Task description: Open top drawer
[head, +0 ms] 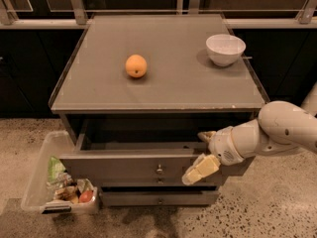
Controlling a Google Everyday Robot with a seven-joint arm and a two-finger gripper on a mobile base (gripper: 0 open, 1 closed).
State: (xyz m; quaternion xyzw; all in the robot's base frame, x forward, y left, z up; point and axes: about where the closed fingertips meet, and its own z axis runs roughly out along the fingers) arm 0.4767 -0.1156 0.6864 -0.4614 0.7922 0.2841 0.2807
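Note:
The top drawer [124,166] of the grey cabinet is pulled partway out. Its flat front carries a small round knob [159,170], and its dark inside shows behind the front. My gripper [203,152] is at the right end of the drawer front and straddles its top edge. One cream finger [199,169] lies in front of the panel. The other finger [206,135] reaches over the edge into the drawer. The fingers stand well apart. A narrower drawer front [158,198] below is closed.
An orange [136,66] and a white bowl [225,49] sit on the cabinet top [163,88]. A clear plastic bin [42,182] with snack packets stands on the floor at the cabinet's left. A dark wall with a railing runs behind.

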